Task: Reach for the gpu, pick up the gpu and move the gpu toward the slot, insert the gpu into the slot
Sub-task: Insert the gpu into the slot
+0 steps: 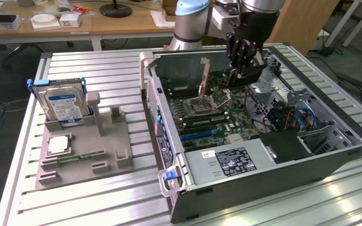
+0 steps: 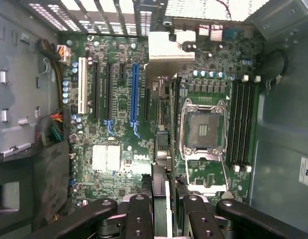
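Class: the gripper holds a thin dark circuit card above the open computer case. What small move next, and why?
Probably shift the thin dark circuit card sideways toward the long blue slot: in the wrist view the card's edge, clamped in the gripper, sits beside that slot, not over it.

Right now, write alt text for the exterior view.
The jaws hold the gpu over the motherboard inside the open case. On the exterior view's left, a hard drive stands upright in a grey tray.
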Available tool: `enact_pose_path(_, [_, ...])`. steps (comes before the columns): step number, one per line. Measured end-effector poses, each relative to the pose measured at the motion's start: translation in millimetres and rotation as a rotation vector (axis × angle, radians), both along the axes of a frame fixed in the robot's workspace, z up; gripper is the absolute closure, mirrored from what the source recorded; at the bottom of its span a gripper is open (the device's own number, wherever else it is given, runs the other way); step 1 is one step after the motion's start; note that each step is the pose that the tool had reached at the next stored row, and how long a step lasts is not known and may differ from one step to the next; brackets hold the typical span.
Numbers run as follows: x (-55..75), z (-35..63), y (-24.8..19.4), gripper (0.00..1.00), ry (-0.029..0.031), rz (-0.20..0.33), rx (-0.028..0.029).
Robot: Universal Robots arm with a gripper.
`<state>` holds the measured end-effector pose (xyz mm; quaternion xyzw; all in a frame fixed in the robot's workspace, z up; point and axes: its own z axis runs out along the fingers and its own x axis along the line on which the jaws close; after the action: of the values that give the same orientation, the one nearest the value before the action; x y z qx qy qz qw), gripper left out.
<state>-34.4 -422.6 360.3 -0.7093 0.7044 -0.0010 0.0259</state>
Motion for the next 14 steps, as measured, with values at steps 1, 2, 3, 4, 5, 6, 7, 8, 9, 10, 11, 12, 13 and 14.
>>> enact_pose_path(1, [0.0,0.0,0.0,0.72,0.0001,-0.012,-0.0001])
enact_pose_path(2, [0.0,0.0,-0.1,0.72,0.0001,-0.013,-0.0002])
enact_pose_path(3, [0.0,0.0,-0.1,0.72,0.0001,-0.013,-0.0002])
enact_pose_path(4, [0.0,0.0,-0.1,0.72,0.0001,-0.013,-0.0002])
enact_pose_path(5, [-0.1,0.0,-0.1,0.72,0.0001,-0.013,-0.0002])
enact_pose_path(6, [0.0,0.0,-0.1,0.72,0.0001,-0.013,-0.0003])
enact_pose_path(7, [-0.1,0.0,-0.1,0.72,0.0001,-0.013,-0.0002])
enact_pose_path(8, [0.0,0.0,-0.1,0.72,0.0001,-0.013,-0.0002])
enact_pose_path(9, [-0.1,0.0,-0.1,0.72,0.0001,-0.013,-0.0002])
enact_pose_path(10, [0.0,0.0,-0.1,0.72,0.0001,-0.013,-0.0002])
enact_pose_path(11, [0.0,0.0,-0.1,0.72,0.0001,-0.013,-0.0002])
enact_pose_path(12, [0.0,0.0,-0.1,0.72,0.0001,-0.013,-0.0002])
enact_pose_path(13, [-0.1,0.0,-0.1,0.72,0.0001,-0.013,-0.0002])
enact_pose_path(14, [0.0,0.0,-0.1,0.72,0.0001,-0.013,-0.0003])
